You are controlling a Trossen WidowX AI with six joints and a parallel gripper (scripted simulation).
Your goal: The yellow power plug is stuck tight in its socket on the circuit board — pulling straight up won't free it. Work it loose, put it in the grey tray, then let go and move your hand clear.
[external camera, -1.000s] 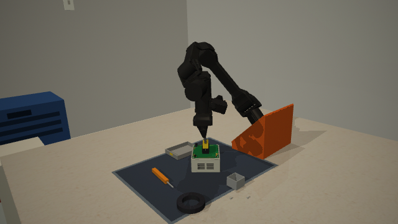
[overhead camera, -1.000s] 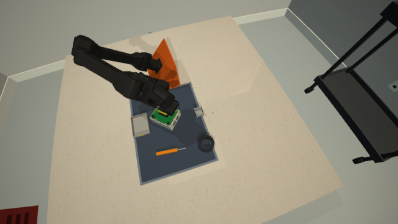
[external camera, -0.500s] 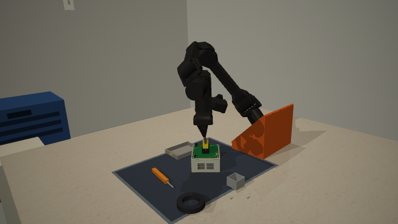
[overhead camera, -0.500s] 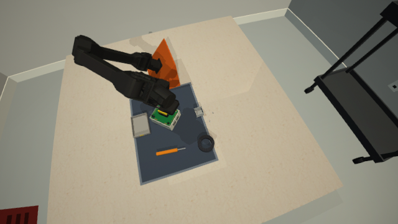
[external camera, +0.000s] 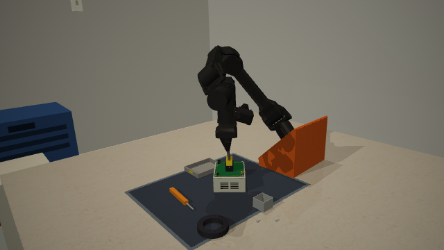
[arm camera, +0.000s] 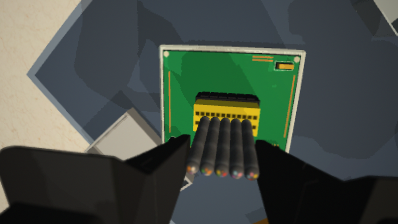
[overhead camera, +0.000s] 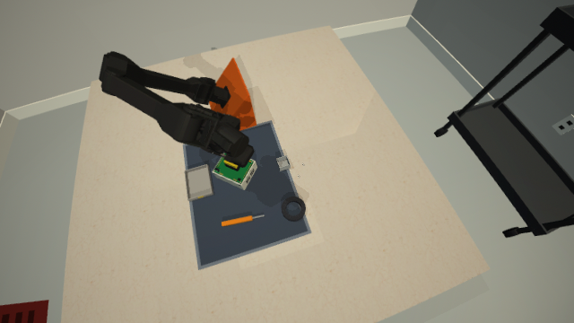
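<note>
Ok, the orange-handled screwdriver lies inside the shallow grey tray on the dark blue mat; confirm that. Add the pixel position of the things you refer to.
Not inside: the orange-handled screwdriver (overhead camera: pixel 237 221) (external camera: pixel 179 196) lies outside the shallow grey tray (overhead camera: pixel 211 181) (external camera: pixel 199 176), directly on the dark blue mat (overhead camera: pixel 242 242) (external camera: pixel 156 198). The top view shows it.

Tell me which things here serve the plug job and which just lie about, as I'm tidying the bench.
Job:
- yellow plug
- circuit board
- grey tray
- gripper

Lying about:
- orange-handled screwdriver
- black ring
- small open box
</note>
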